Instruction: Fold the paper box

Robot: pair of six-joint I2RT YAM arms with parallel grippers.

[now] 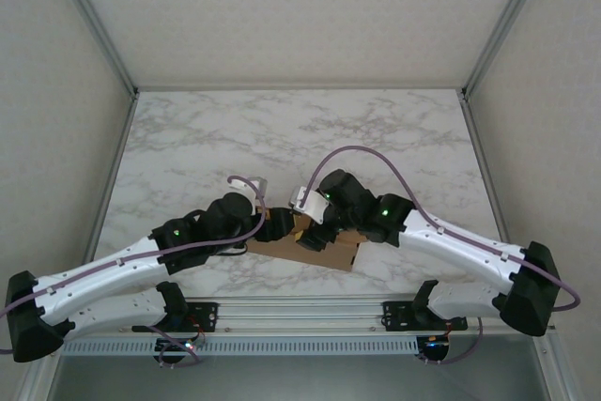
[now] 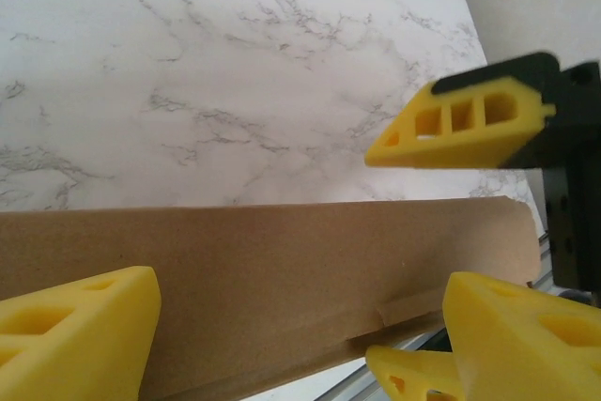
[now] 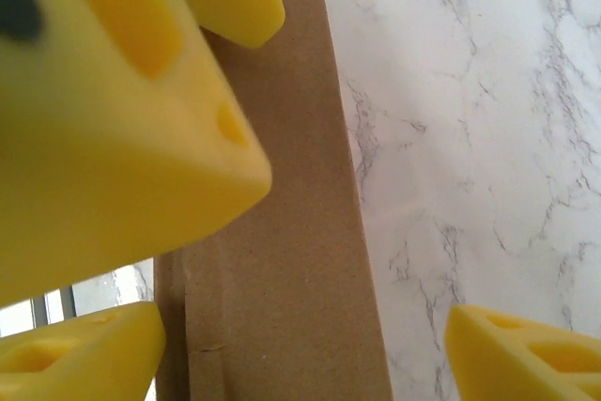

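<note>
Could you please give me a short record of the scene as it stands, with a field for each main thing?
surface: marble table
paper box: brown cardboard, near the middle of the table's near edge, where both arms meet
left gripper: open, fingers spread over a cardboard panel
right gripper: open, over the cardboard's long edge, close beside the left gripper
held: nothing visibly clamped

Bare desk (image 1: pixel 300 129) lies free at 12 o'clock of the paper box (image 1: pixel 343 253). Over the box the left gripper (image 1: pixel 278 224) and right gripper (image 1: pixel 315 232) crowd close, each in the other's way. At 6 o'clock the metal rail (image 1: pixel 300 312) closes off the desk's near edge.
</note>
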